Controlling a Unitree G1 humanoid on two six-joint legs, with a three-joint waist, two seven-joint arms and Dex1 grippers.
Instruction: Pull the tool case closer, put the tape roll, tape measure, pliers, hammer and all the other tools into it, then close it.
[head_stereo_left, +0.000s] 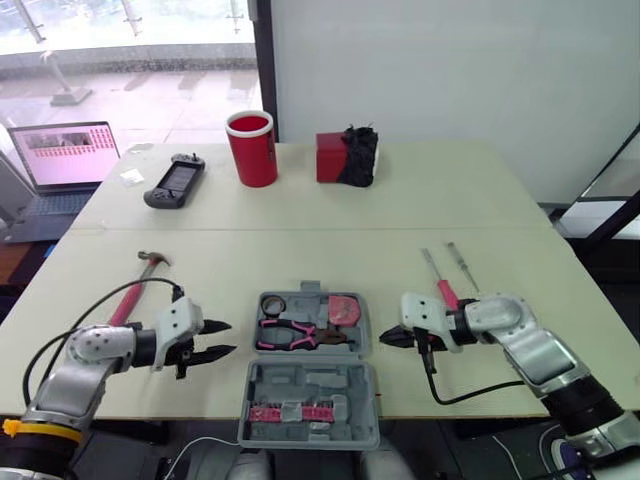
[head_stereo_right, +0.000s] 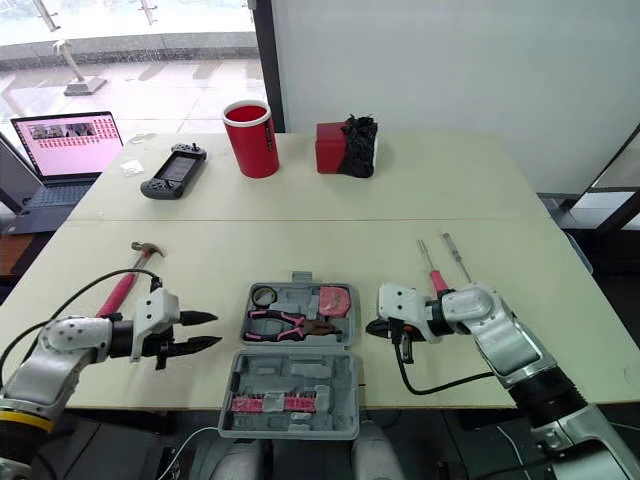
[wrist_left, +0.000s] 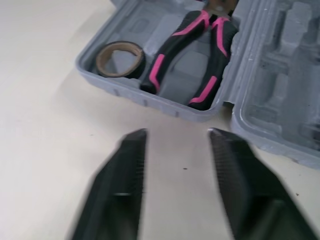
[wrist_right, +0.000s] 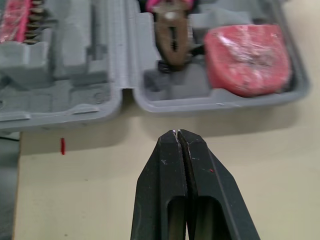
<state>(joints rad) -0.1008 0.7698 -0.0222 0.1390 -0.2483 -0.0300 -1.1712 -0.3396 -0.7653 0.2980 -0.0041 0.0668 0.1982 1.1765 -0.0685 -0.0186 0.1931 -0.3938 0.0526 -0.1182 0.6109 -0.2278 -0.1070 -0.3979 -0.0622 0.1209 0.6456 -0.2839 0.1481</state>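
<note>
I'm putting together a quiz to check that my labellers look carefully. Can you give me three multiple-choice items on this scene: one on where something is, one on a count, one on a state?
1. Where does the hammer lie?
A. On the table, to the robot's left of the tool case
B. Inside the case
C. At the table's far edge

2. How many screwdrivers lie to the case's right?
A. One
B. Two
C. Four

3. How is the right gripper?
A. Wide open
B. Shut on a tool
C. Shut, holding nothing

Key:
1 A, its pink handle rests on bare table by the left gripper.
2 B, two shafts lie side by side.
3 C, its fingertips meet, with nothing between them.
</note>
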